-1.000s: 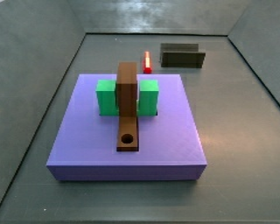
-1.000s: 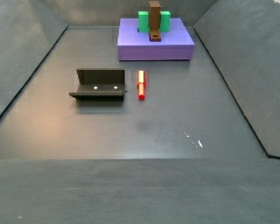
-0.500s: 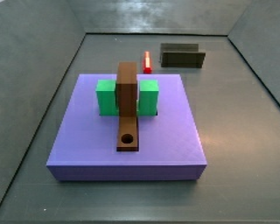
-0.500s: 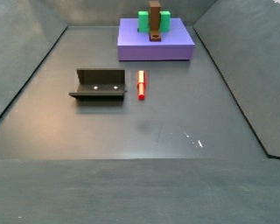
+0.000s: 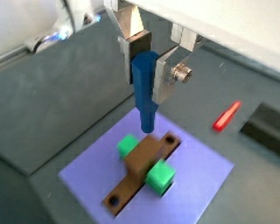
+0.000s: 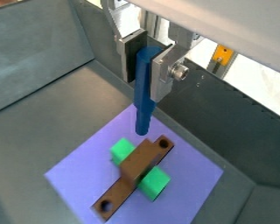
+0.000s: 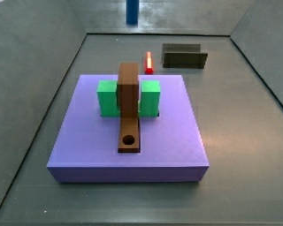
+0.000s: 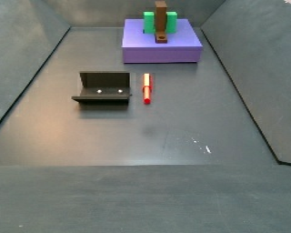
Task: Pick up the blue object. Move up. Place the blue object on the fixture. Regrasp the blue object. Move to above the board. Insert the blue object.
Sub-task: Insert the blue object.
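My gripper [image 5: 150, 73] [image 6: 146, 73] is shut on the blue object [image 5: 145, 94] [image 6: 143, 103], a slim blue peg held upright with its free end pointing down. In both wrist views it hangs high above the board [image 5: 205, 173] [image 6: 185, 196], over the holed end of the brown bar [image 5: 139, 167] [image 6: 132, 171]. The round hole [image 5: 170, 140] [image 6: 164, 143] lies just beyond the peg's tip. In a side view only the blue object's lower end [image 7: 132, 10] shows at the top edge, and the gripper itself is out of frame. The fixture [image 7: 186, 57] [image 8: 103, 89] stands on the floor apart from the board [image 7: 168, 141] [image 8: 185, 51].
A red peg [image 7: 149, 62] [image 8: 147, 88] [image 5: 227, 115] lies on the floor beside the fixture. Green blocks [image 7: 109, 98] [image 5: 164, 178] [image 6: 125, 150] flank the brown bar [image 7: 128, 101] on the board. Grey walls enclose the floor.
The lower end of the blue object has come into a side view at the top edge, where nothing showed before. Board, fixture and red peg have not moved.
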Controlling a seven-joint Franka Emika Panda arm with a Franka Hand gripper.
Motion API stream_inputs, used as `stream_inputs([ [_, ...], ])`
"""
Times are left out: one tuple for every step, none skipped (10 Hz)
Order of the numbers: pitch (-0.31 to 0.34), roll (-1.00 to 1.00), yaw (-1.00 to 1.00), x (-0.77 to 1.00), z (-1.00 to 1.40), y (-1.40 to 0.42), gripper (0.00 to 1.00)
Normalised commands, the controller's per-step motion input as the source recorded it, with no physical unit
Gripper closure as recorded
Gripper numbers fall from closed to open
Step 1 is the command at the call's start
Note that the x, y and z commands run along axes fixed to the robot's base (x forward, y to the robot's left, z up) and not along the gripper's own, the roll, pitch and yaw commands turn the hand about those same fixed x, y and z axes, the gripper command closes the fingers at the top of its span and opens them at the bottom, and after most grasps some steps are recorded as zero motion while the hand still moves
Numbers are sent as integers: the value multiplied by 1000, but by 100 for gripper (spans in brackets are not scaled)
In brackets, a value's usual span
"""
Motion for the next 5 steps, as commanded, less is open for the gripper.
stream_inputs([
  [-36,-19,274,-80,-623,-697,100],
  [-123,0,263,-251,-617,-620,100],
  [-67,0,209,-174,-529,-497,100],
  [-74,0,200,-89,-474,-374,100],
  [-129,0,243,0,-397,-231,100],
])
